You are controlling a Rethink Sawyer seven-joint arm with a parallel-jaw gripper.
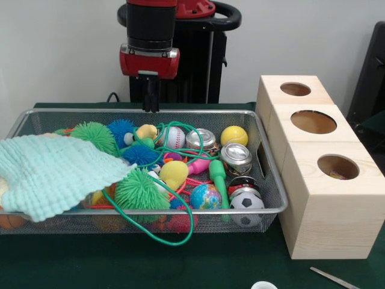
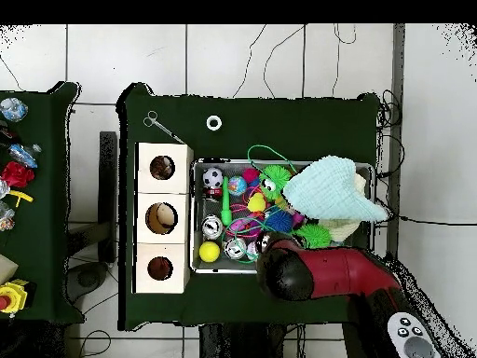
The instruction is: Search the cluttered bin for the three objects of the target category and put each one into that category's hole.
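A wire mesh bin [image 1: 272, 171] [image 2: 194, 219] holds a jumble of toys. Among them are a baseball [image 1: 174, 137], a yellow ball [image 1: 234, 135] [image 2: 210, 252], a soccer ball [image 1: 246, 205] [image 2: 213, 177], a globe ball [image 1: 206, 197], two tin cans [image 1: 236, 158], green spiky balls [image 1: 139, 189], blue spiky balls [image 1: 122, 129] and a green cord. A mint cloth [image 1: 54, 171] [image 2: 326, 186] covers one end of the bin. My gripper [image 1: 151, 108] hangs shut and empty above the bin's far rim, just behind the baseball. In the overhead view the arm [image 2: 317, 275] hides it.
A wooden box [image 1: 325, 205] [image 2: 163, 217] with three round holes in its top stands against the bin's ball end. Metal scissors [image 1: 334, 277] [image 2: 160, 124] and a white ring [image 2: 213, 122] lie on the green table. A side table [image 2: 14, 168] holds more toys.
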